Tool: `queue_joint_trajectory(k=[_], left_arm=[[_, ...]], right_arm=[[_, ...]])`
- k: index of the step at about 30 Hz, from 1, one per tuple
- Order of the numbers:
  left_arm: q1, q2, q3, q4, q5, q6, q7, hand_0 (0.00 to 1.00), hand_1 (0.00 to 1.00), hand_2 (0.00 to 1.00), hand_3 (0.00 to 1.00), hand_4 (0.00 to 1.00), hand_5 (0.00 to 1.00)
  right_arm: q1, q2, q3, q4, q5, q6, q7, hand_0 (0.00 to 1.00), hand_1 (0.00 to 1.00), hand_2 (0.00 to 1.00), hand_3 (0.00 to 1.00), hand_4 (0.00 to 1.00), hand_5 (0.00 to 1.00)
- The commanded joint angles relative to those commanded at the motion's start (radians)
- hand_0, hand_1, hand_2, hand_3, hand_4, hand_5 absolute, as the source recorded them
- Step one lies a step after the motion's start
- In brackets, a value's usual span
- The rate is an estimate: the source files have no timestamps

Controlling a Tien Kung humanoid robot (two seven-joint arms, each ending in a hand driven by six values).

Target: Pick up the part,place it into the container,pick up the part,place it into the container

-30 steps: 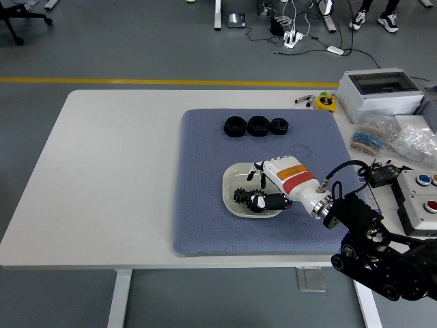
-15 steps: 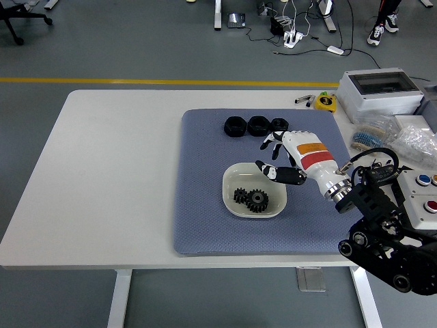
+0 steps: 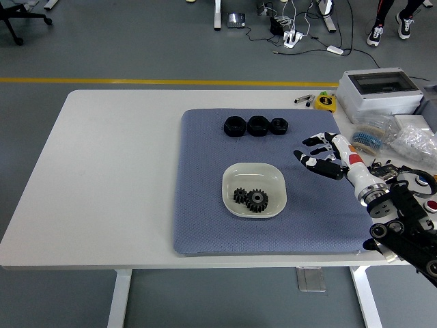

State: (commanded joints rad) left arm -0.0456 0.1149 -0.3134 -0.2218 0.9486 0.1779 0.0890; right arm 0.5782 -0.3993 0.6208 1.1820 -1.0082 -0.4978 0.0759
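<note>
We had a grey workshop floor with a yellow line behind a white table (image 3: 109, 171), and a blue-grey mat (image 3: 205, 205) spread over its right half. Two small black gears (image 3: 250, 198) lay touching each other inside the white dish (image 3: 235, 179) at the mat's middle, and nothing else was in it. They looked like hard, toothed parts, probably stiff and fairly dense for their size, and we judged the toothed rim a surer place to pinch than the flat faces. Three chunkier black parts (image 3: 257, 126) sat in a row at the mat's far edge, well apart from the dish. The right hand (image 3: 326, 156) hovered over the mat's right side, fingers spread and holding nothing. The left arm was nowhere in view. Boxes and bagged hardware (image 3: 410, 140) crowded the table's right end.
</note>
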Motion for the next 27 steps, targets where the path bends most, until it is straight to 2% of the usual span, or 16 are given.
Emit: queue_joint_trajectory(k=[2,3,9,10,14,15,16,21,22,27], left_arm=[[0.000,-0.001,0.001,0.000,0.000,0.001,0.000,0.694,0.712,0.733,0.637,0.663,0.650],[0.000,-0.001,0.002,0.000,-0.001,0.001,-0.001,0.694,0.711,0.733,0.637,0.663,0.650],[0.000,-0.003,0.002,0.001,0.001,0.003,-0.002,0.694,0.711,0.733,0.637,0.663,0.650],[0.000,-0.004,0.003,0.002,0.000,0.003,-0.002,0.693,0.709,0.733,0.638,0.661,0.650],[0.001,-0.005,0.010,0.002,-0.011,0.006,-0.005,0.693,0.709,0.733,0.638,0.661,0.650],[0.002,-0.005,0.011,0.002,-0.013,0.006,-0.006,0.693,0.709,0.733,0.638,0.661,0.650],[0.002,-0.006,0.012,0.002,-0.016,0.007,-0.007,0.693,0.710,0.733,0.637,0.660,0.650],[0.003,-0.008,0.015,0.003,-0.018,0.009,-0.008,0.693,0.710,0.733,0.637,0.660,0.650],[0.003,-0.009,0.015,0.003,-0.019,0.009,-0.009,0.693,0.710,0.733,0.638,0.661,0.651],[0.003,-0.010,0.016,0.003,-0.018,0.011,-0.010,0.693,0.710,0.733,0.638,0.661,0.651]], right_arm=[[-0.021,-0.006,0.025,0.013,0.085,0.010,0.044,0.497,0.628,0.736,0.650,0.941,0.624],[-0.033,-0.009,0.040,0.023,0.124,0.017,0.066,0.676,0.721,0.796,0.766,0.997,0.675],[-0.089,-0.022,0.118,0.089,0.366,0.070,0.158,0.676,0.721,0.796,0.766,0.997,0.675],[-0.100,-0.023,0.133,0.100,0.409,0.082,0.172,0.772,0.782,0.829,0.834,0.998,0.750],[-0.132,-0.029,0.181,0.138,0.562,0.116,0.215,0.772,0.782,0.829,0.834,0.998,0.750],[-0.136,-0.031,0.188,0.144,0.581,0.120,0.219,0.772,0.782,0.829,0.834,0.998,0.750],[-0.143,-0.033,0.201,0.156,0.591,0.128,0.228,0.859,0.828,0.861,0.870,0.998,0.789],[-0.167,-0.033,0.240,0.187,0.586,0.148,0.255,0.859,0.828,0.861,0.870,0.998,0.789],[-0.171,-0.033,0.245,0.189,0.585,0.153,0.259,0.912,0.858,0.879,0.897,0.998,0.832],[-0.192,-0.032,0.258,0.183,0.560,0.178,0.260,0.912,0.858,0.879,0.897,0.998,0.832]])
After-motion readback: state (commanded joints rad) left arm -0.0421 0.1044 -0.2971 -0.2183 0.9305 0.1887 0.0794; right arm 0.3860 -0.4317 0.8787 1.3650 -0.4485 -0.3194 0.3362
